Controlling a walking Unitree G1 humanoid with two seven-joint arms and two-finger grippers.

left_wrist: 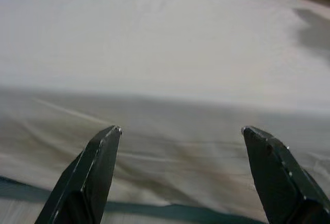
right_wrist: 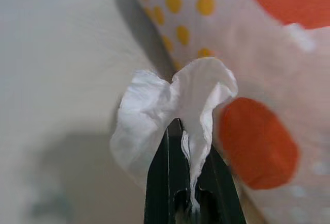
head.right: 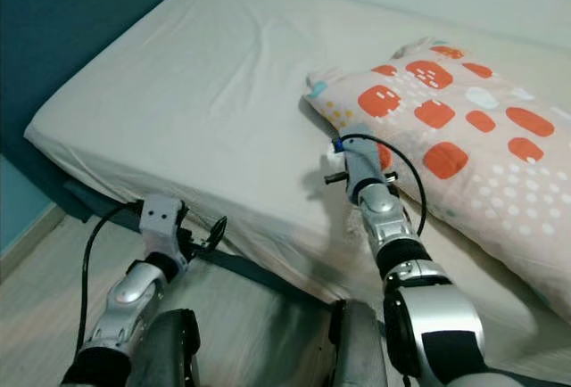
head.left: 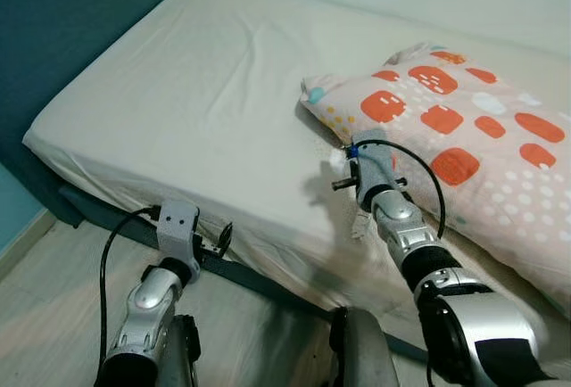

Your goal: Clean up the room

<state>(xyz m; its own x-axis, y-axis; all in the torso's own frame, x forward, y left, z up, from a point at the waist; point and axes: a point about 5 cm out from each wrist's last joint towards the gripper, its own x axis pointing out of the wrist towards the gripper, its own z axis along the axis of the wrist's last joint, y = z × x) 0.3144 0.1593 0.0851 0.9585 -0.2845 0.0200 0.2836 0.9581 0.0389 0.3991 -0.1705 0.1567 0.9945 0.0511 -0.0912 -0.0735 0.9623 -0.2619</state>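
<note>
A crumpled white tissue point(right_wrist: 175, 110) is pinched between the fingers of my right gripper point(right_wrist: 188, 152), which is shut on it. That gripper point(head.left: 343, 157) hovers just above the bed, at the near corner of a white pillow point(head.left: 464, 128) patterned with orange patches and yellow dots. A bit of the tissue point(head.right: 334, 160) peeks out beside the wrist. My left gripper point(left_wrist: 180, 131) is open with nothing between its fingers, low at the mattress's front edge point(head.left: 219, 237).
The bed point(head.left: 205, 93) with its cream sheet spans the view, a dark teal headboard point(head.left: 80, 21) on the left and a pale wall behind. Light wooden floor point(head.left: 53, 307) lies in front, with a dark bed frame rail point(head.left: 268, 284) under the mattress.
</note>
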